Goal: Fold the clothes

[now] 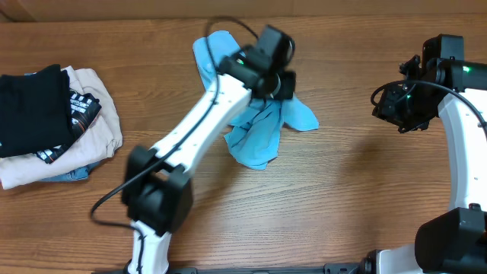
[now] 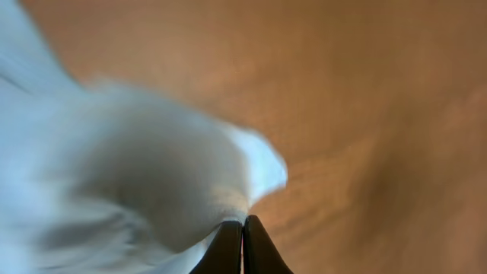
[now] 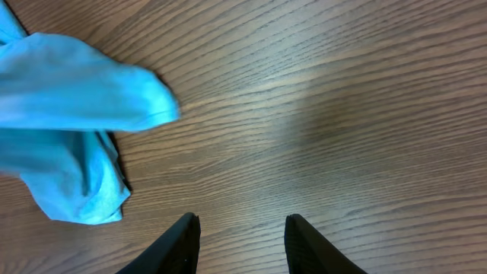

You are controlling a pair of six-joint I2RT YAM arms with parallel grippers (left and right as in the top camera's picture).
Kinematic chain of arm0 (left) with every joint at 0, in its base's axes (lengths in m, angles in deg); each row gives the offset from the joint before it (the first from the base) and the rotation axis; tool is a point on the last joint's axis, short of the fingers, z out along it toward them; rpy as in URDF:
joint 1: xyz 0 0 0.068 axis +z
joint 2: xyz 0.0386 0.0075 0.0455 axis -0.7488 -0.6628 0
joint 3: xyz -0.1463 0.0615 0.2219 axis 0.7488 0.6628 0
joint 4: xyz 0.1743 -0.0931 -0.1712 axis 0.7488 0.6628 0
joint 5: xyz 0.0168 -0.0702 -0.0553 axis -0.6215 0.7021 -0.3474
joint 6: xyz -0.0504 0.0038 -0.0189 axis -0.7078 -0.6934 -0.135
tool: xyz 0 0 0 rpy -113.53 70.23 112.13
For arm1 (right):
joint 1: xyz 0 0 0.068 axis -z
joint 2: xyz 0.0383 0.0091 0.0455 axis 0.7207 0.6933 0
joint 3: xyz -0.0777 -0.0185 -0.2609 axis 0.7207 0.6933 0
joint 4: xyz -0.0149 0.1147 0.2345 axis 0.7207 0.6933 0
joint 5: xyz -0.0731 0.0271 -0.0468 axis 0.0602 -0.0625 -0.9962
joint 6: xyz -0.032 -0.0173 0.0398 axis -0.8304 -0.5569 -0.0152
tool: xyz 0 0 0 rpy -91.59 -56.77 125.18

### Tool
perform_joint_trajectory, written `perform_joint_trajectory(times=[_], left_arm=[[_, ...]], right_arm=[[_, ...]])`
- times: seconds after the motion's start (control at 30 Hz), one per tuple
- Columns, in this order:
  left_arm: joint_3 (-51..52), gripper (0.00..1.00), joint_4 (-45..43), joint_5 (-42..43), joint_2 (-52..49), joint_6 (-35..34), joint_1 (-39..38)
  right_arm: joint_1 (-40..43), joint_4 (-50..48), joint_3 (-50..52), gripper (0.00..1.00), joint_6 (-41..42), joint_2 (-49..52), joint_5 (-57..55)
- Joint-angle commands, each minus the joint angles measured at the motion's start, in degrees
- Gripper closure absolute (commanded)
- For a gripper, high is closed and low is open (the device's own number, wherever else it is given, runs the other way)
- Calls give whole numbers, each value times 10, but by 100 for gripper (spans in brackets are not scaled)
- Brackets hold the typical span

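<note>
Wood-grain table [image 1: 350, 190], evenly lit.

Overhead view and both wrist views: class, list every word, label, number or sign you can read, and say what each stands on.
No text is readable in any view.
Black garment at the left: white printed marks along its right edge, too small to read.
Blue T-shirt: no lettering shows on the visible folds, and it is blurred in the left wrist view.

Heavy blur smears the crumpled sky-blue cotton T-shirt [image 2: 114, 167] left of the left gripper's [image 2: 243, 221] pinched jaws; the picture's edge crops it.
</note>
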Motion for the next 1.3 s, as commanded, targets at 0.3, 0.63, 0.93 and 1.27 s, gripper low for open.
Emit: perform_joint_trajectory(times=[0.3,0.63,0.93,1.27], left_arm=[[-85,96,122,-191,228,28,223],[-83,96,168,-246,226,39,245],[-83,96,184,-300,226,45,245],[-83,96,184,-299,226,45,245]], right_arm=[[-65,-14,2,61,-66,-2,77],[-234,-71,2,57,-80,46,77],[-377,-140,2,48,-92,195,75],[-412,-246,2,91,-30,259,13]])
